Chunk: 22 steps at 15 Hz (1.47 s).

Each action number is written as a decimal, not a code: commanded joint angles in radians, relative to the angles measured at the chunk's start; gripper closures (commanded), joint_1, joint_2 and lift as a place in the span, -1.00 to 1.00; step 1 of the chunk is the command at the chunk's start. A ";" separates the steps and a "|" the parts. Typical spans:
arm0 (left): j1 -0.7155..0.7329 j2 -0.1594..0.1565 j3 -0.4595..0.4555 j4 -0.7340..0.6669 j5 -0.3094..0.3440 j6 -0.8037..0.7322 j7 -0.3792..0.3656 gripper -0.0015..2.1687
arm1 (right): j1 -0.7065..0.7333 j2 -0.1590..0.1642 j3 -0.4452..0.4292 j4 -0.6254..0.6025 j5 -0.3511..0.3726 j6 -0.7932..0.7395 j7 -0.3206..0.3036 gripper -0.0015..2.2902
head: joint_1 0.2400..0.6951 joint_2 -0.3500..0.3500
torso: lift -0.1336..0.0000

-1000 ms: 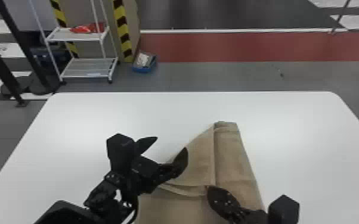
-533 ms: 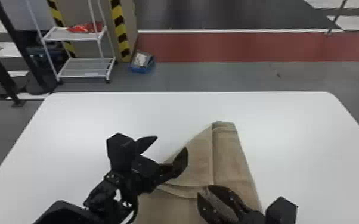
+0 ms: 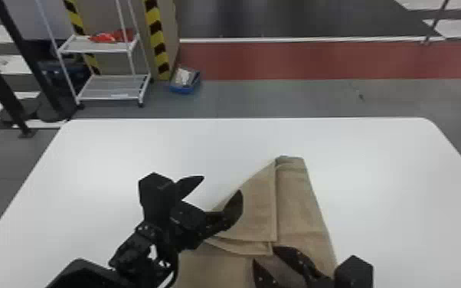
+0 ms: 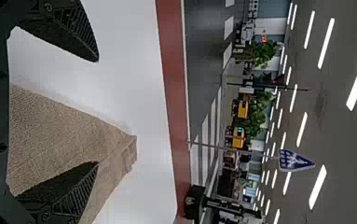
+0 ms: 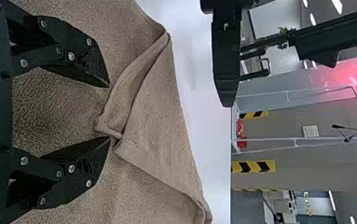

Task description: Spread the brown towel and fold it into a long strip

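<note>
On the near part of the white table (image 3: 390,180), right of its middle, we have the brown towel (image 3: 298,199), partly folded and tapering to a narrow far end. One folded layer makes a straight edge running from that far end towards us, and its near side ends in loose, stacked edges lying slantwise. The right-hand edge of the towel runs fairly straight, while the left one slopes outward as it comes nearer.

Our right gripper (image 3: 265,254) is open over the near part, its fingers apart; in the right wrist view, a rumpled corner of the fold lies just by the fingertips, with towel between the fingers. Our left gripper (image 3: 221,184) is open too, at the sloping left edge, with one finger over the cloth and the other over bare tabletop. Between them, these two stand over the towel's left and near parts.

Around the cloth we see white tabletop to the left, to the right and beyond its far end, up to the rounded far corners. Past the table, well apart from the towel, are a white shelf rack (image 3: 88,46), a blue box (image 3: 182,91) and a red floor strip (image 3: 298,59)
</note>
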<state>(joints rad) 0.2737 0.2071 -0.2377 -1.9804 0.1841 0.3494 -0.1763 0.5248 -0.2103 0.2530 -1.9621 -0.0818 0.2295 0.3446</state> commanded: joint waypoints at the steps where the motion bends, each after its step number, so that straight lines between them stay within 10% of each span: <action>1: 0.002 0.000 0.000 0.000 0.000 -0.003 0.000 -0.90 | -0.006 0.002 0.009 0.003 0.007 0.009 -0.009 -0.50 | 1.00 0.12 | -0.84; 14: 0.012 0.002 -0.005 -0.008 -0.008 -0.003 0.000 -0.90 | -0.028 0.003 0.019 -0.006 -0.003 0.028 -0.021 -0.28 | 1.00 0.14 | -0.84; 17: 0.012 0.002 -0.008 -0.009 -0.009 -0.003 0.001 -0.90 | -0.012 0.002 0.009 -0.009 -0.004 -0.009 -0.029 0.22 | 1.00 0.14 | -0.84; 22: 0.021 0.003 -0.009 -0.023 -0.014 -0.031 -0.011 -0.90 | 0.011 -0.001 -0.023 -0.014 -0.010 -0.031 -0.032 0.29 | 1.00 0.08 | -0.84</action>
<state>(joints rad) 0.2898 0.2089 -0.2455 -1.9976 0.1732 0.3238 -0.1794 0.5304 -0.2117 0.2385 -1.9769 -0.0886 0.2030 0.3134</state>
